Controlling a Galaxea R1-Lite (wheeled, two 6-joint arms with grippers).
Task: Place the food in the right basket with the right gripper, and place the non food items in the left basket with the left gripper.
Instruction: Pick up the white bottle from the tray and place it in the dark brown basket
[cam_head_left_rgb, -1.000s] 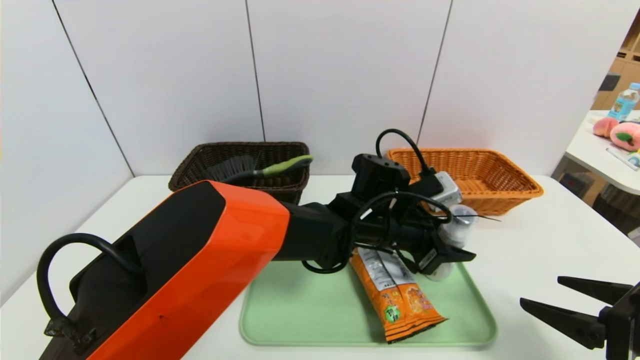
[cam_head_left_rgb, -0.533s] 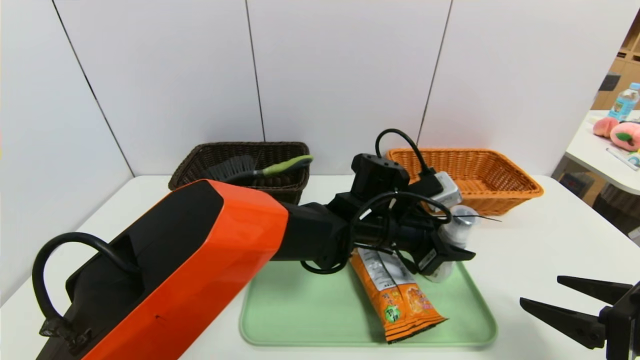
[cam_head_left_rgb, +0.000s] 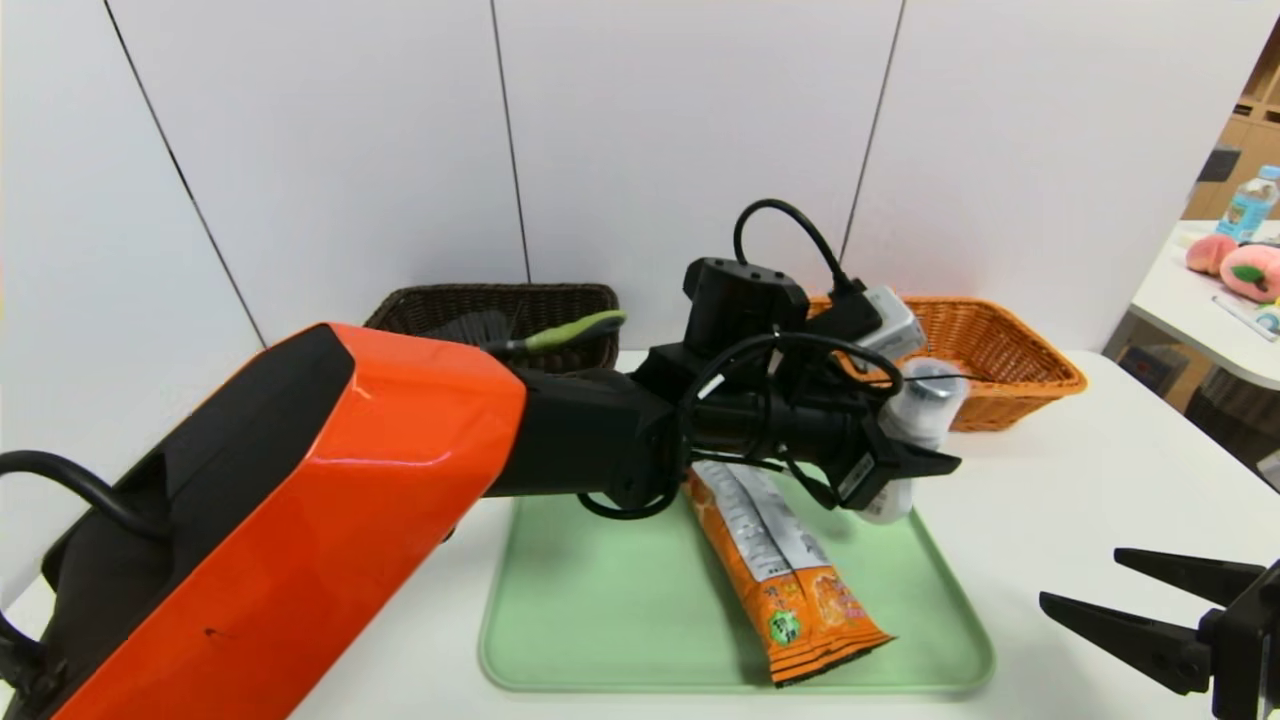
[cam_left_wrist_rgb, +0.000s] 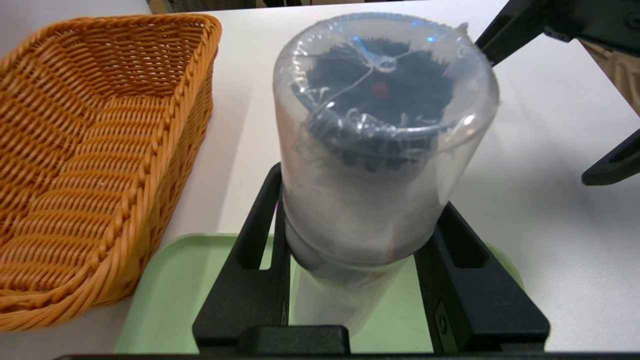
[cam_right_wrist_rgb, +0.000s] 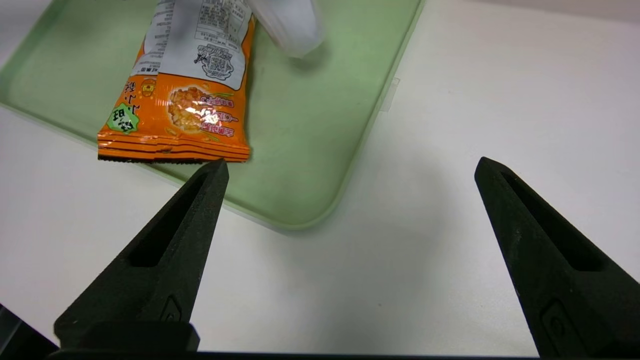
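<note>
Bottle (cam_head_left_rgb: 922, 412), white with a clear cap, held at its waist between the two fingers of my left gripper (cam_left_wrist_rgb: 364, 189), which stands closed on it at the far right part of the green tray (cam_head_left_rgb: 600, 610). Its long axis is steep, nearly upright; the capped end points up and leans slightly to the right, the base pointing down over the tray. Next outward, beside the bottle, the orange snack packet (cam_head_left_rgb: 755, 545) lies on the tray with its label panel up, its long axis running from far left to near right and its green-marked end nearest me. Beyond the tray, the orange basket (cam_head_left_rgb: 1000, 392) stands behind, on the right; the dark brown basket (cam_head_left_rgb: 500, 292), behind on the left, holds the brush (cam_head_left_rgb: 575, 332), whose green handle points right. I see my right gripper (cam_head_left_rgb: 1080, 578) wide open over the table (cam_head_left_rgb: 1060, 470), right of the tray, holding nothing.
</note>
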